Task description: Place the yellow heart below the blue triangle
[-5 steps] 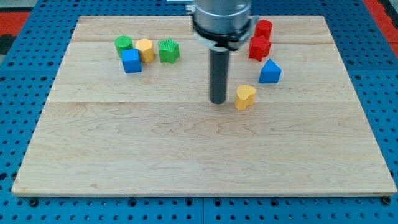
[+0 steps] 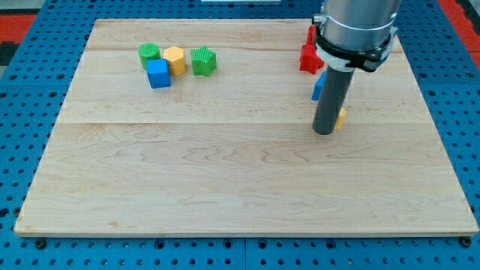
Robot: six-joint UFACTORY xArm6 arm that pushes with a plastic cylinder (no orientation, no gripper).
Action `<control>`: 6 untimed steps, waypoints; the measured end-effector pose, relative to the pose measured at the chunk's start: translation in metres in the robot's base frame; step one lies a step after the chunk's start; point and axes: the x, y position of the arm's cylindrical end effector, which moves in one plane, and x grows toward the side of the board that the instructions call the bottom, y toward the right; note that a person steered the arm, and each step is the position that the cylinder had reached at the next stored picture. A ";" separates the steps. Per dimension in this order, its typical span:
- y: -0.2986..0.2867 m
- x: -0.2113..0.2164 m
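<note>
my tip (image 2: 325,132) hides most of the yellow heart (image 2: 341,117), touching it; no hand fitted. risk: overshoot into blue triangle (image 2: 318,86).

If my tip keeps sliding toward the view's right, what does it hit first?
Probably the yellow heart: only a sliver shows just right of my tip, seemingly touching. The blue triangle sits above that line.

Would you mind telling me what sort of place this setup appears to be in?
Probably a robotics lab bench: a wooden board rests on a blue perforated base, a robot arm's rod tip touches the board, and small blocks like the blue cube sit on it.
</note>
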 end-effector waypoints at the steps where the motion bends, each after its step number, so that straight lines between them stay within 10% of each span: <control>1: 0.064 0.034; 2: 0.152 0.020; 6: 0.072 -0.061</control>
